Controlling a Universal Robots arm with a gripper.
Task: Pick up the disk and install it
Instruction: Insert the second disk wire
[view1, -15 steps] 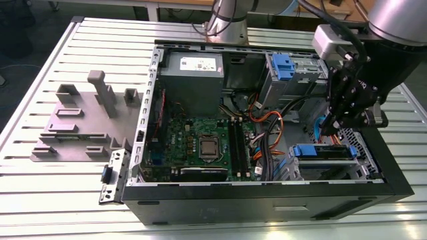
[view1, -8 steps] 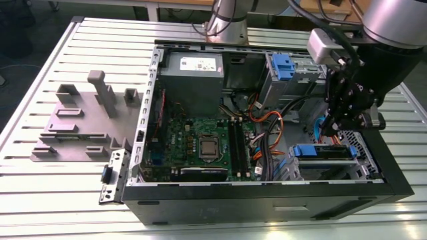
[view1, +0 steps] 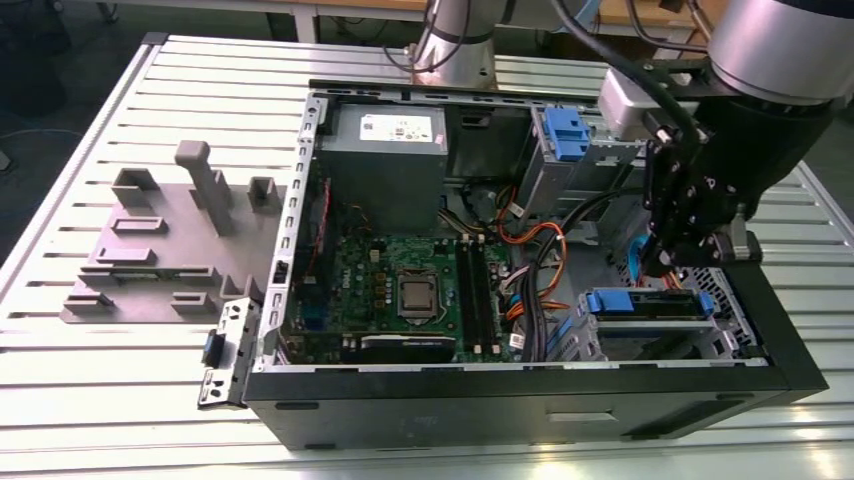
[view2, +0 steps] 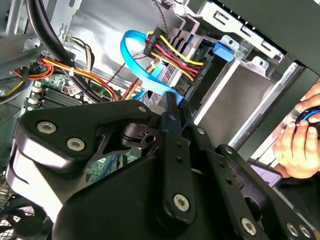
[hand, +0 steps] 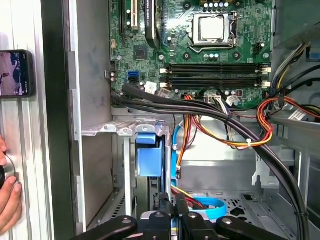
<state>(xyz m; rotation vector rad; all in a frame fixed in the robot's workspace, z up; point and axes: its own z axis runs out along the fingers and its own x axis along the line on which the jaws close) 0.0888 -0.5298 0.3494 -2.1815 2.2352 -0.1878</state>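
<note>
Inside the open computer case (view1: 787, 375), at its corner on the exterior view's right, the gripper (view1: 678, 262) hangs low over the drive cage. Just beside it, toward the case's near wall, the disk (view1: 650, 303) sits in that cage, its blue rails showing along the edge with a grey slab between them. In the first wrist view the disk (hand: 149, 160) stands slotted in the metal bay, its blue handle facing the camera, and the gripper (hand: 169, 207) is right up against its near end. The black fingers (hand: 178, 205) lie close together there, but whether they pinch anything I cannot tell. In the second wrist view the gripper (view2: 172, 105) points at a bunch of red, yellow and black wires (view2: 172, 52) and a flat blue cable (view2: 137, 65) plugged in at the bay.

Further into the case, away from the gripper, lies the green circuit board (view1: 400, 285) with its square silver socket, and beyond that, at the case's far wall, a grey metal box (view1: 387, 150) with a white sticker. A second blue clip (view1: 565, 135) sits in the far corner bay. Outside the case, on the slatted table (view1: 107, 400), rests a grey block fixture (view1: 160, 250). A person's hand (view2: 300, 132) shows just past the case wall, and a phone (hand: 16, 73) lies near it.
</note>
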